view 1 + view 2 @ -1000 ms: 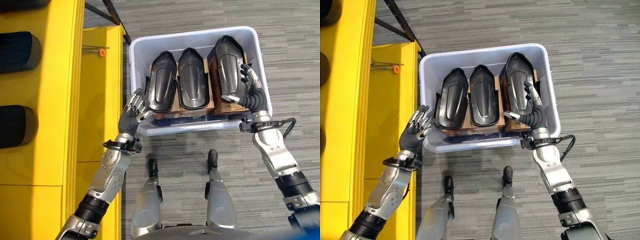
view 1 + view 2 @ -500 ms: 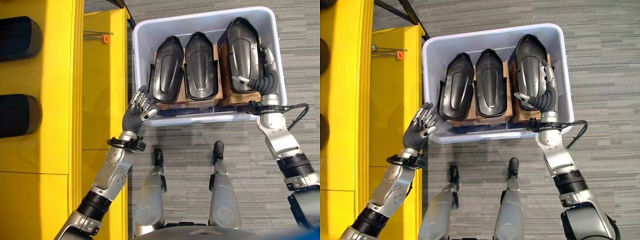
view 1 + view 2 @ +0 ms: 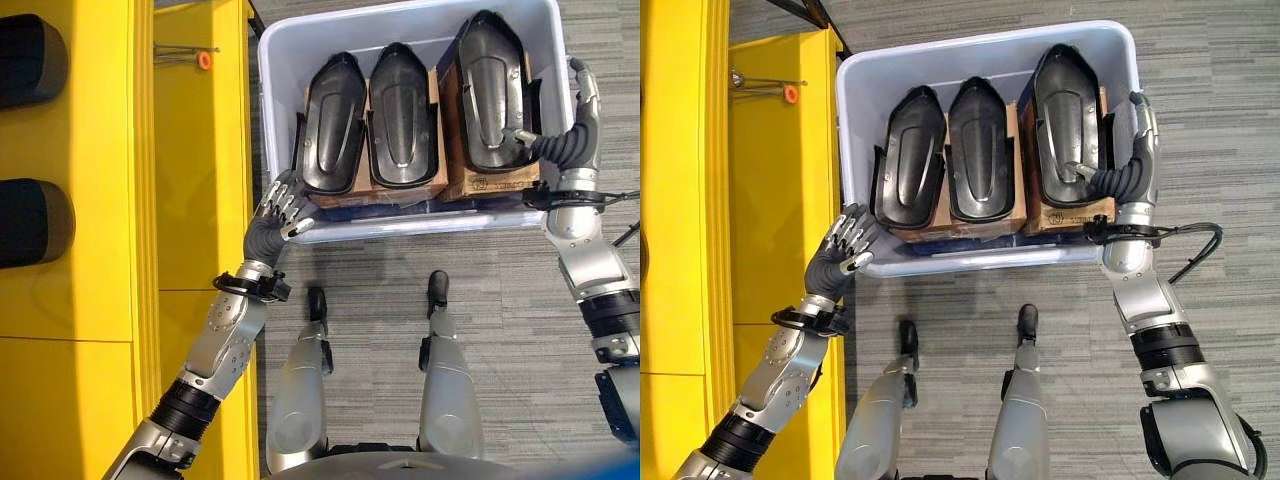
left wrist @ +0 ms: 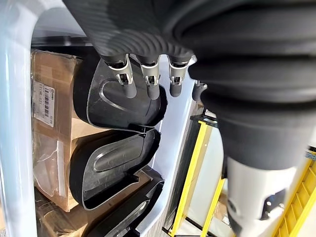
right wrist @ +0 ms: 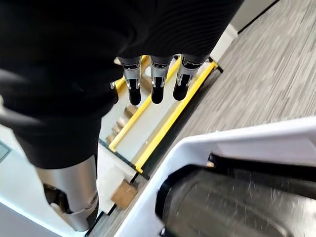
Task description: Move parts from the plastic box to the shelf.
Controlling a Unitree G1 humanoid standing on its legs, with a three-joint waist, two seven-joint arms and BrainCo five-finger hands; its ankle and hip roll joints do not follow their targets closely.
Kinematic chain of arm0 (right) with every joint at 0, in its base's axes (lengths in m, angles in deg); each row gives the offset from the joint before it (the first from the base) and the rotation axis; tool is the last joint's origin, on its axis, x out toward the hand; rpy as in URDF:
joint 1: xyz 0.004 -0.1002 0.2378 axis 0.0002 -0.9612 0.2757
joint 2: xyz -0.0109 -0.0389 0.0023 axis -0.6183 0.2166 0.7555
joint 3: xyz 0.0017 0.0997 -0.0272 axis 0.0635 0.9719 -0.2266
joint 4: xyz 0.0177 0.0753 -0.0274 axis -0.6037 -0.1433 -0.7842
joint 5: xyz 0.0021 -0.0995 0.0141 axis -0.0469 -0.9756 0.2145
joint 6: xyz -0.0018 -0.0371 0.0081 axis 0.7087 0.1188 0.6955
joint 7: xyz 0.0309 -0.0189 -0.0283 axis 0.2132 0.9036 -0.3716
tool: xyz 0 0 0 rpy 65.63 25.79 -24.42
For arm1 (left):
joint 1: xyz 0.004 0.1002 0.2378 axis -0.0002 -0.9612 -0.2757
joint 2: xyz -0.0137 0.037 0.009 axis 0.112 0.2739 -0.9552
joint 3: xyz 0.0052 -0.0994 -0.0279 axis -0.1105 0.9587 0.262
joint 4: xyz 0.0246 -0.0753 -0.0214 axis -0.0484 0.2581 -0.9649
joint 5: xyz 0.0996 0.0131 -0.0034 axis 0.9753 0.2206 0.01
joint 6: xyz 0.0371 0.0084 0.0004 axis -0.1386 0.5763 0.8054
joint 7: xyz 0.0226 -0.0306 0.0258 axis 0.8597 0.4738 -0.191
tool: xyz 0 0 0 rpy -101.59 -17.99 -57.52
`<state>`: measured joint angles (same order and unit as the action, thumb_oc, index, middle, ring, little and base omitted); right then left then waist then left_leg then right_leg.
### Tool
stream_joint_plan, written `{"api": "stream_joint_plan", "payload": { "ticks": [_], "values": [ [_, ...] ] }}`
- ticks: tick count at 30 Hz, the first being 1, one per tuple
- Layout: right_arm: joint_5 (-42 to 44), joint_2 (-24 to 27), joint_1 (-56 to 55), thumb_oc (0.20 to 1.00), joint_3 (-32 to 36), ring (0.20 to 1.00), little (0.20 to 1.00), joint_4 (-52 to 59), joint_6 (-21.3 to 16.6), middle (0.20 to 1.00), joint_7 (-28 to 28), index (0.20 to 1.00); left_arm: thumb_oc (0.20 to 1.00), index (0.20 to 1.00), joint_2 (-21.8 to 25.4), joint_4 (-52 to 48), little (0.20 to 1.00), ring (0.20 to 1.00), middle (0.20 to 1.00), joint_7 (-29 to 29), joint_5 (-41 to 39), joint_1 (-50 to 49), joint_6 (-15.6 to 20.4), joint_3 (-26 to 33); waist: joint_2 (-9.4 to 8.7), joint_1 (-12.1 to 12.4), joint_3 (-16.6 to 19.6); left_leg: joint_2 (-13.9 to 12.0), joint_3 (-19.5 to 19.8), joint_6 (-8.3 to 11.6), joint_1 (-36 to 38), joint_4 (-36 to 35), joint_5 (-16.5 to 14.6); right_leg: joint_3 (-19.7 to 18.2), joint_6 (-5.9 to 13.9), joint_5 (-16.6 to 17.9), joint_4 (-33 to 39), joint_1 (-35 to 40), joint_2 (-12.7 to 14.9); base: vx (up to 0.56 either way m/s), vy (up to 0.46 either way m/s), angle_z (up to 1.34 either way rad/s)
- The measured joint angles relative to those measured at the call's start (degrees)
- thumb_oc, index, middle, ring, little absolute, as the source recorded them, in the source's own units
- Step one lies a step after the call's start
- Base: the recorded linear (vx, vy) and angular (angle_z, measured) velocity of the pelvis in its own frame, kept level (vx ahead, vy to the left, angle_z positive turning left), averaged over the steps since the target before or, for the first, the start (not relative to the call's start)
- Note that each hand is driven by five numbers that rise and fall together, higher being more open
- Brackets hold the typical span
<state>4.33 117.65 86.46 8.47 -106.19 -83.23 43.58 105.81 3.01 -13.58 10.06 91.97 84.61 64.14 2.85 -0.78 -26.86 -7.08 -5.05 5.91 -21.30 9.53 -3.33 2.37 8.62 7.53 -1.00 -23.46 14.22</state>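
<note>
box: pale blue-white plastic box [image 3: 275, 120] sits on the grey striped carpet floor [image 3: 400, 300], just beside the tall yellow metal shelf [image 3: 190, 200]. i think it sits this close so the parts need only a short trip.
parts: three long black curved plastic shell parts [image 3: 400, 105] lie side by side in the box, each on a brown cardboard carton [image 3: 495, 184]. the carton probably keeps each shell level and easy to reach. none has left the box yet.
right part: the black shell by the box's right wall [image 3: 495, 85] sits a bit higher than the other two, so it looks like the first one to go.
on the shelf: two dark rounded parts [image 3: 35, 220] show at the far left edge of the shelf. a thin rod with an orange tip [image 3: 200, 60] lies on the lower yellow step.
left hand: left hand [image 3: 280, 205] is at the box's near left corner, outside the wall. its fingers [image 4: 128, 84] are nearly straight, spread a little, and hold nothing. their dark tips point at the left shell.
right hand: right hand [image 3: 1130, 150] is at the box's right wall, fingers straight up along the rim. its thumb [image 3: 1080, 170] reaches in and hovers above the right shell. nothing is gripped yet.
job: my guess is the robot is lining up both hands to lift a shell.
</note>
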Motion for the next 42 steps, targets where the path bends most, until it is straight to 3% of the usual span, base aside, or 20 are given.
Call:
{"api": "stream_joint_plan", "payload": {
  "ticks": [16, 42],
  "values": [
    [2.9, 0.2, 8.5, 1.000, -1.5, 1.000, 1.000, -10.0, 0.9, 1.000, 1.7, 1.000, 1.000, 1.000, 0.2, 0.0, 1.000, 1.000, 1.000, 0.1, -0.2, 1.0, 0.0, -1.7, 0.40, 0.4, -0.4, 0.2, -0.5, -0.19, -3.8, 1.5, 0.1, -1.4, -0.07, 0.1, -2.0, -4.7, 0.1, 0.00, 0.000, -0.01],
    [2.3, -0.2, 7.9, 1.000, -4.0, 1.000, 1.000, -6.2, 1.0, 1.000, 0.9, 1.000, 1.000, 1.000, 0.2, 0.0, 1.000, 1.000, 1.000, 1.3, -0.2, 1.7, 0.0, -2.2, 0.76, 0.3, -0.8, 0.1, -0.1, -0.33, -7.8, 4.2, 0.2, -1.9, -0.36, 0.8, -3.7, -8.4, -0.1, 0.00, -0.001, 0.00]
  ]
}}
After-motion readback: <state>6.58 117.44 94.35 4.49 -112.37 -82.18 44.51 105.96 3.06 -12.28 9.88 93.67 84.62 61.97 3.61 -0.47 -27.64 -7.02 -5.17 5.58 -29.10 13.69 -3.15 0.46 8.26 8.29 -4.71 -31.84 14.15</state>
